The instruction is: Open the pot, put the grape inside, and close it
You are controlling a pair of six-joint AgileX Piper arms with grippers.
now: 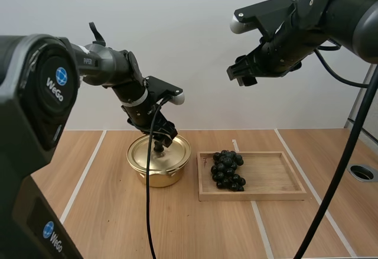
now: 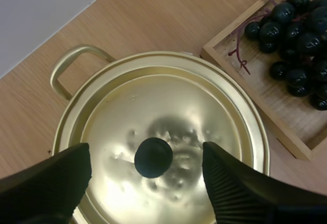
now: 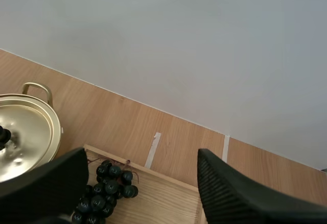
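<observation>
Left gripper [image 2: 145, 152] splayed astride the lid knob [image 2: 153, 157] — right gripper [image 3: 140, 157] splayed too, seemingly above the grapes [image 3: 104, 196].

"how many pots do you count?"
"one pot [image 1: 156, 179], with one lid [image 2: 168, 101] on it and one black knob [image 2: 153, 157] on the lid."
"and just beside the pot?"
"one wooden tray [image 1: 271, 176] holding one bunch of grapes [image 1: 228, 169]."
"grippers?"
"you have two: your left gripper [image 1: 159, 143] right over the pot, your right gripper [image 1: 241, 74] high above and beside it."
</observation>
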